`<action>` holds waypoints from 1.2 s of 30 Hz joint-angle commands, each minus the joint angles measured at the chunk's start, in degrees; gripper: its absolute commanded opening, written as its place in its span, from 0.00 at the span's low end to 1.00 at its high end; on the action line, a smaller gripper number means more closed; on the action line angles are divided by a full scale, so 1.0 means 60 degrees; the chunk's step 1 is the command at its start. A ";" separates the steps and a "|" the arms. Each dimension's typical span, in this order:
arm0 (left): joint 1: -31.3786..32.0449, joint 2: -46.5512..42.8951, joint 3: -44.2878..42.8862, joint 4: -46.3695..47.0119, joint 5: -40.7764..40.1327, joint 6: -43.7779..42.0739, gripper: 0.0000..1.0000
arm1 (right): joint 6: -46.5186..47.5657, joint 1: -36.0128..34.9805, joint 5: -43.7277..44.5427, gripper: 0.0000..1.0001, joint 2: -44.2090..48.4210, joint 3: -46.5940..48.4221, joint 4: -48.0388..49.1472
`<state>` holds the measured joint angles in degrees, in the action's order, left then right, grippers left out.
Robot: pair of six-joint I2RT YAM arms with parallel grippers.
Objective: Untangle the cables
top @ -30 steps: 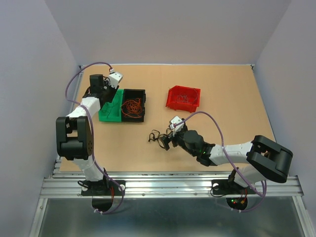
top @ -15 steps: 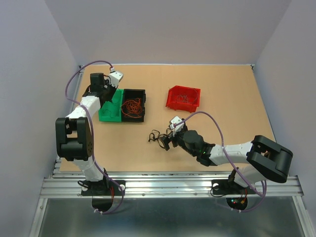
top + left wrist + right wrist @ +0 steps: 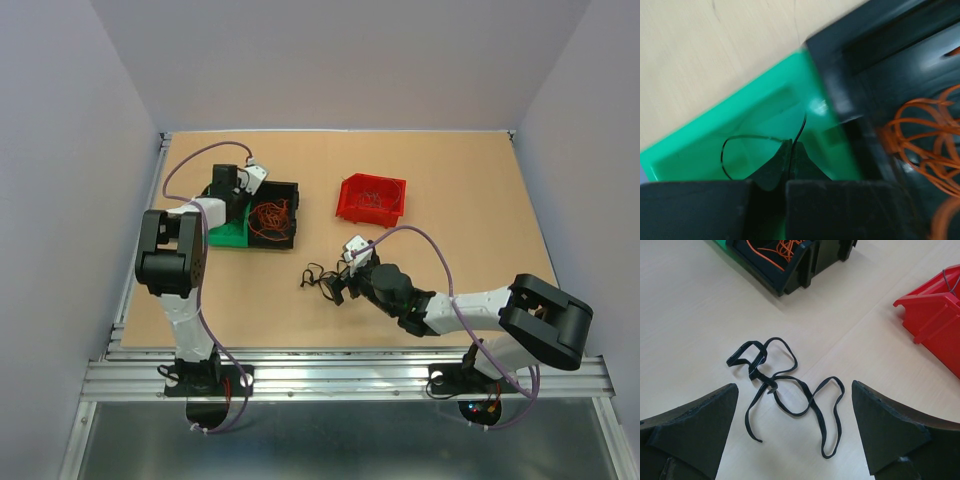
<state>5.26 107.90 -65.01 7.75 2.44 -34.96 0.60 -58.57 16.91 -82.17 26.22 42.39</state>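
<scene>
A black flat cable lies in loose loops with one small knot on the table, also seen in the top view. My right gripper is open and empty, low over the table with the cable's near loops between its fingers; in the top view it sits just right of the cable. My left gripper is shut on a thin black wire that loops out over the green bin. In the top view it reaches into the green bin.
A black bin holds a tangle of orange cables, right of the green bin; both show in the left wrist view. A red bin with thin wires stands at the back centre, also at the right wrist view's right edge.
My left arm has come down into the green bin. The right arm and the black cable have not moved.
</scene>
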 commanded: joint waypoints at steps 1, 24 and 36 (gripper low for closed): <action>0.0076 0.0210 0.0011 0.0364 -0.0816 -0.0208 0.00 | -0.0042 -0.0039 0.0009 1.00 0.0028 0.0362 0.0230; 0.0076 -0.2382 -0.0693 -0.0866 -0.0333 0.0187 0.57 | -0.0335 -0.0039 -0.0108 1.00 -0.0016 0.0742 -0.0532; 0.0076 -0.3494 -0.0049 -0.1526 0.0135 -0.0003 0.63 | -0.0466 -0.0039 -0.0181 1.00 -0.0294 0.1123 -0.0869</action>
<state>5.54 90.83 -67.00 -0.25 1.74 -34.48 -1.41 -58.57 15.90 -83.74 29.95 37.21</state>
